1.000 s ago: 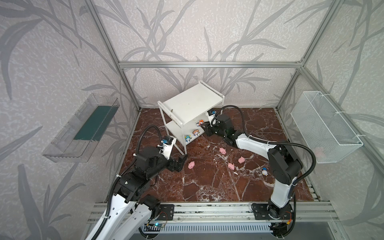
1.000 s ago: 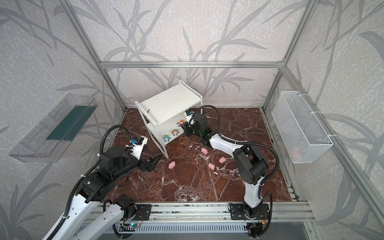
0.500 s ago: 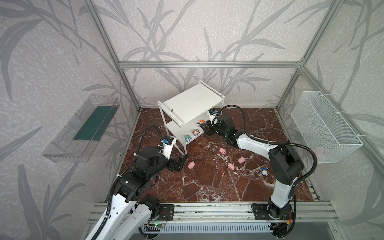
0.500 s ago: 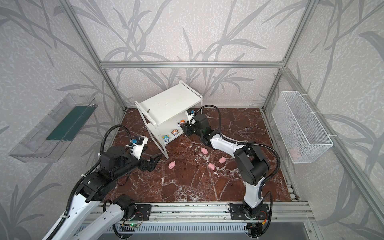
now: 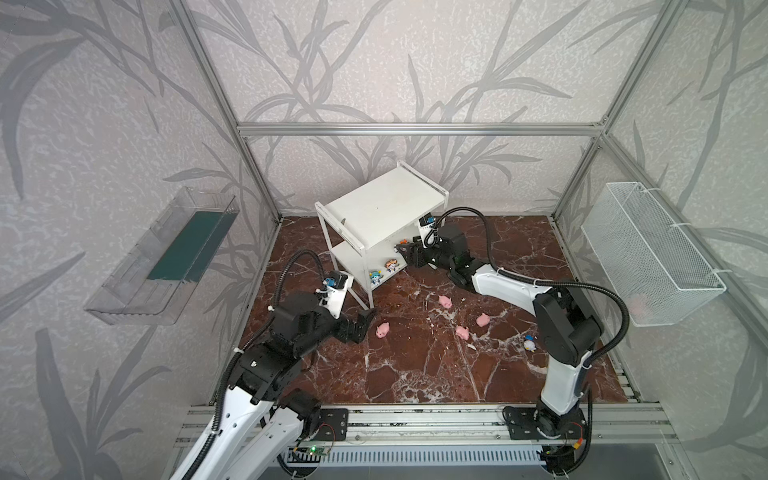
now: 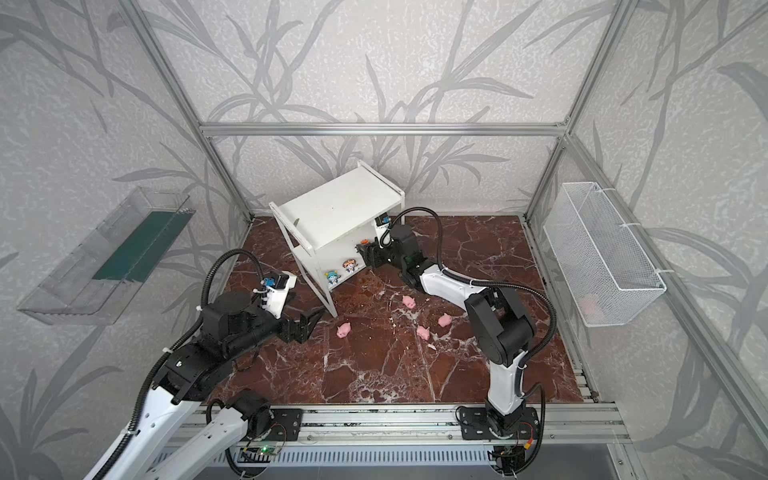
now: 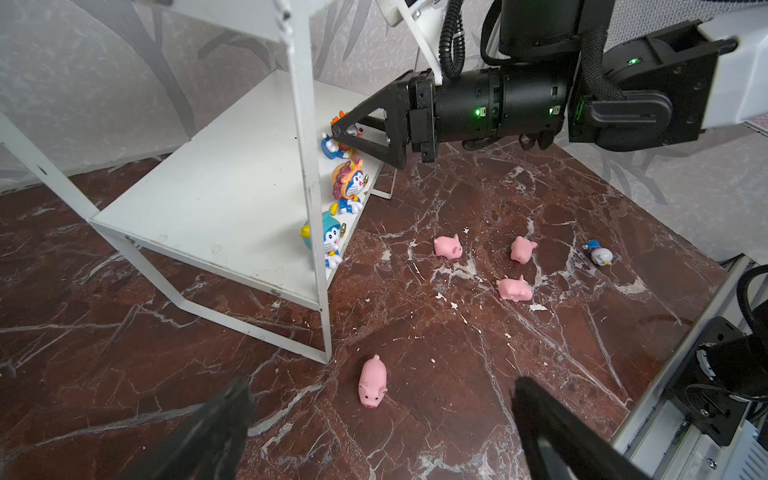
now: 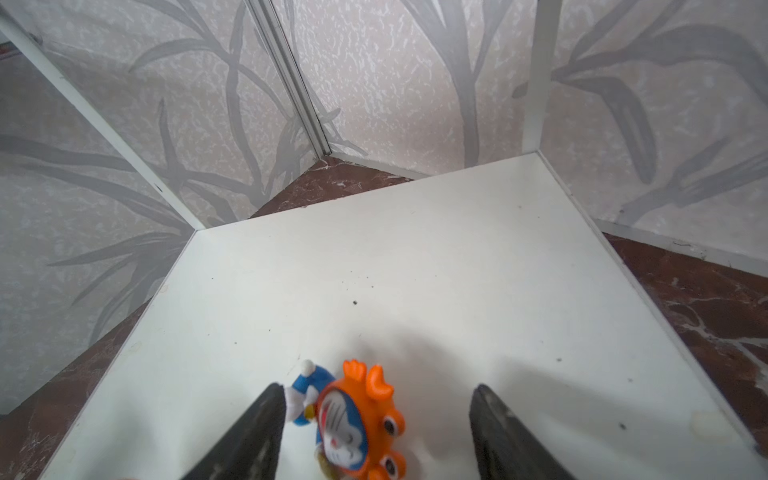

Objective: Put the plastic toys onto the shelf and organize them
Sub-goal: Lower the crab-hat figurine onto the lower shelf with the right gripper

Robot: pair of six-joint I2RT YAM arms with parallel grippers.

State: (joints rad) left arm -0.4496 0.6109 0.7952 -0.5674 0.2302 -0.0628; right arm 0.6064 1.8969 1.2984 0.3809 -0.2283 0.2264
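Nearest me, the left gripper [image 5: 360, 326] hangs high over the marble floor [image 5: 415, 374], jaws spread wide and empty. One pink pig [image 7: 372, 382] lies just ahead of it, beside the shelf's front leg. Further out, three more pigs [image 5: 462, 331] lie in a loose cluster. A blue-and-white figurine [image 7: 598, 255] lies tipped over to their right, near the right arm's elbow. Beyond them stands the white shelf [image 5: 386, 208], set at an angle. Its lower board holds a row of three along one edge: a teal-hooded figurine [image 7: 328, 243], a lion-maned figurine [image 7: 349, 187] and an orange crab-suit figurine [image 8: 357, 419]. The right gripper [image 8: 377, 390] reaches in there, jaws parted either side of the crab-suit figurine. One finger [image 8: 266, 424] sits right by its blue arm and the other stands clear, so nothing is clamped. The shelf's front post [image 7: 307, 166] cuts across my left wrist view of that row. The label on the right wrist camera [image 6: 382, 222] is too small to read. The left wall carries a clear plastic bin [image 5: 166, 257] with a dark green panel inside. The right wall carries a white wire mesh basket [image 5: 648, 257] holding something pale pink [image 5: 636, 305], blurred by the mesh.
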